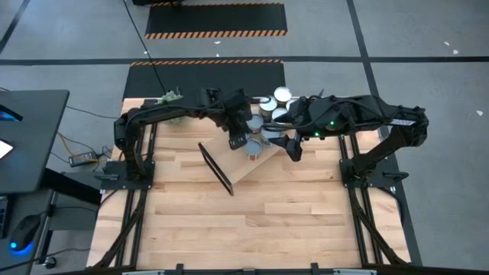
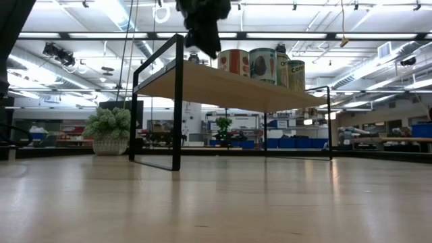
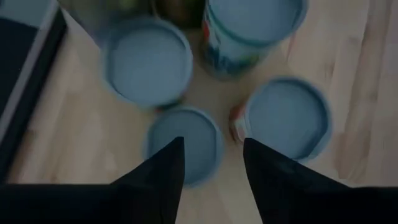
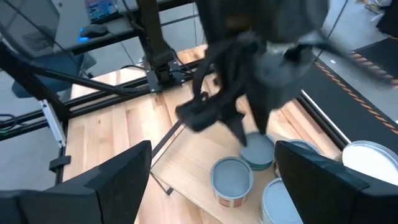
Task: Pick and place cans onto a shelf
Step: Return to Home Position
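The shelf (image 1: 241,168) stands slantwise on the table's far half, a light board with black end frames. Several cans stand on its far end, among them one with a white top (image 1: 283,95) and one nearest the bare board (image 1: 252,149). In the low view they stand in a row (image 2: 262,64) on the board (image 2: 223,88). My left gripper (image 3: 213,142) is open and empty just above four grey-blue can tops; one top (image 3: 186,140) lies partly under a finger. My right gripper (image 4: 212,146) is wide open and empty, above the shelf's right side (image 1: 294,150).
A spiky green plant ball (image 1: 170,98) sits at the table's far left corner. The near half of the table (image 1: 252,229) is bare wood. The left gripper (image 4: 245,134) hangs in front of the right wrist camera, over the cans (image 4: 232,177).
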{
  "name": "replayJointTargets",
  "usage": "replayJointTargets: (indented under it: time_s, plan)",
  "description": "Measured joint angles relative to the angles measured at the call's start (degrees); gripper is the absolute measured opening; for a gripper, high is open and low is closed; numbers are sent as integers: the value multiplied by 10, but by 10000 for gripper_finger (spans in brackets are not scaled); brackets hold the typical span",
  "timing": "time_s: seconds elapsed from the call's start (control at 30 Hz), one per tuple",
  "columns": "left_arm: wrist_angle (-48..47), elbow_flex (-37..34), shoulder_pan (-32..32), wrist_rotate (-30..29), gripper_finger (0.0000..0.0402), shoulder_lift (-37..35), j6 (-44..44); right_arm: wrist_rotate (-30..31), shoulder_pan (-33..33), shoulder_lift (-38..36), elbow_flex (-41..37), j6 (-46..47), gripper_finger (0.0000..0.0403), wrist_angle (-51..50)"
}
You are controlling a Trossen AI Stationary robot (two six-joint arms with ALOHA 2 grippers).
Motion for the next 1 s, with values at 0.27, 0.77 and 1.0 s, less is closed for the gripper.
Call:
replayJointTargets:
  time_s: [0.27,0.77,1.0]
  plan:
    - [99,14,-22,-63,148,-76,49,3,3,-9,-20,-17,348,19]
    - [284,-242,-76,-99,90,-239,19,4,5,-175,-313,36,347,219]
    - [327,-354,-76,-127,82,-345,-39,10,3,-268,-442,54,347,312]
